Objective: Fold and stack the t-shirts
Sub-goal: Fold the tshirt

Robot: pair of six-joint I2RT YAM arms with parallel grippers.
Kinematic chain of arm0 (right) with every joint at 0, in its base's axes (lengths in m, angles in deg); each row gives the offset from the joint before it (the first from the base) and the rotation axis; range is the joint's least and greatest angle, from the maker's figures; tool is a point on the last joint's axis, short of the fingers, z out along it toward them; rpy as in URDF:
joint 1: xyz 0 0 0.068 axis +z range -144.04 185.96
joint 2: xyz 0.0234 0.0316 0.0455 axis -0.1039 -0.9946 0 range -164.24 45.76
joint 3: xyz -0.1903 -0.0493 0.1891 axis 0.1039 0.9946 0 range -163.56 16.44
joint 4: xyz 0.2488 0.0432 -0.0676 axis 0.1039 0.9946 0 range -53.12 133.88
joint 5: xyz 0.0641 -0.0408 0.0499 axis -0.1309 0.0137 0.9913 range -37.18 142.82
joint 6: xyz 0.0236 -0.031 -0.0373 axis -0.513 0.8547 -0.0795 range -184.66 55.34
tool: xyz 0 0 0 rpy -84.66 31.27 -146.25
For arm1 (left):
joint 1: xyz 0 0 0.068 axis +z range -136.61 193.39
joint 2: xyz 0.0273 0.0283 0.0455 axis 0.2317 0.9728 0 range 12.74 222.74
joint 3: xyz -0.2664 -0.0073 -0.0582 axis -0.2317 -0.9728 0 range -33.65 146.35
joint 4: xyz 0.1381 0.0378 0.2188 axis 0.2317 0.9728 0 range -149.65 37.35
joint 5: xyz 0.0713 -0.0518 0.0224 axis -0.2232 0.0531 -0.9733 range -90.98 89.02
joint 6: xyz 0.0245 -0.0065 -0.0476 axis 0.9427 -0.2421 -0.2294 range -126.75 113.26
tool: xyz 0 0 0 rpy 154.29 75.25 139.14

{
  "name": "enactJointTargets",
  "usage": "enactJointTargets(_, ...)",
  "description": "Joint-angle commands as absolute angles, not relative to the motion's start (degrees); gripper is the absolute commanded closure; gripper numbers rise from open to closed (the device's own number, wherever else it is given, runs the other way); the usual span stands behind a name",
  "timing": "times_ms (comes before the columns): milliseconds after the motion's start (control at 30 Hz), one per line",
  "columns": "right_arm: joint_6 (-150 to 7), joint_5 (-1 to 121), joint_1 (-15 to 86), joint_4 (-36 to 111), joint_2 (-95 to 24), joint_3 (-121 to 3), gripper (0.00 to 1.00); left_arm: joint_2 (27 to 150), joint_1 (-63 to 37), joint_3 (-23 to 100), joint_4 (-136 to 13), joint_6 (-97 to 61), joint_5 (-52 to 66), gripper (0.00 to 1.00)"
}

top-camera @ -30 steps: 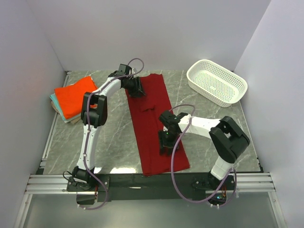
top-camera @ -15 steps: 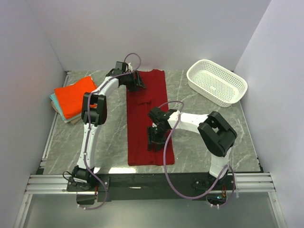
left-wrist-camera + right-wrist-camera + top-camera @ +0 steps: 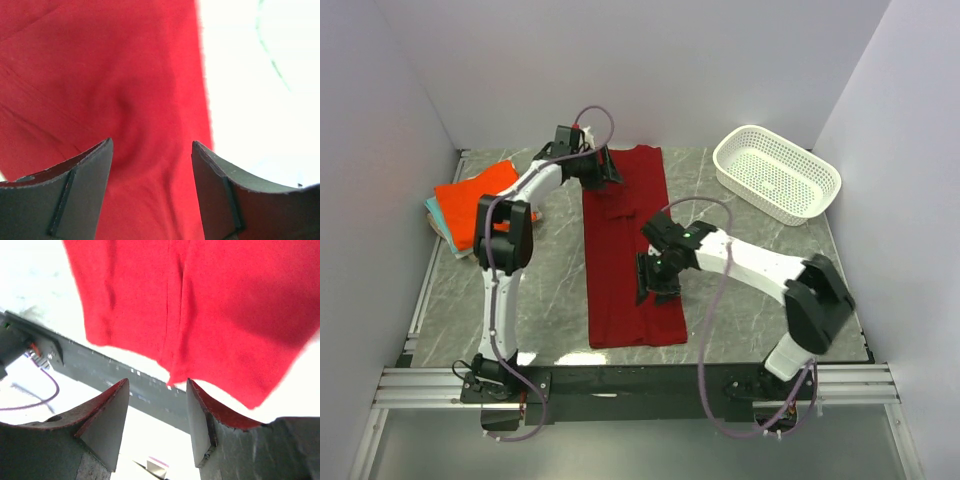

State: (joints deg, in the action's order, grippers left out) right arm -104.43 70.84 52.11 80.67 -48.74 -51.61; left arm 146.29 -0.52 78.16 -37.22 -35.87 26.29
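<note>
Top external view has the crimson t-shirt lying flat as a long strip down the middle of the table, its right edge partly hidden under my right arm. My left gripper sits over its far end and my right gripper over its near half. In the wrist views both sets of jaws stand apart, gripping nothing, and glare whitens the table. At far left the orange t-shirt covers all but slivers of the folded shirts beneath. The white basket stands well apart at far right.

The orange shirt hides most of the folded shirts beneath it, centre left. Both wrist views crop the crimson shirt.
</note>
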Motion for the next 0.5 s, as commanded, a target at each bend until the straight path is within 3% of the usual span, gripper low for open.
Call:
enactJointTargets(0, -103.42, 66.97, 52.46, 86.01, -41.53, -47.04, 0.43, 131.43, -1.9, 75.61, -38.3, -34.52, 24.95, 0.3)
enactJointTargets(167, -103.33, 64.87, 52.02, 84.87, -37.12, -38.67, 0.43, 120.16, -3.74, 63.66, -34.97, -35.4, 19.51, 0.3)
enactJointTargets(467, -103.42, 62.06, 51.93, 83.02, -36.06, -32.25, 0.43, 98.27, -8.75, 27.99, -31.09, -40.4, 13.97, 0.35)
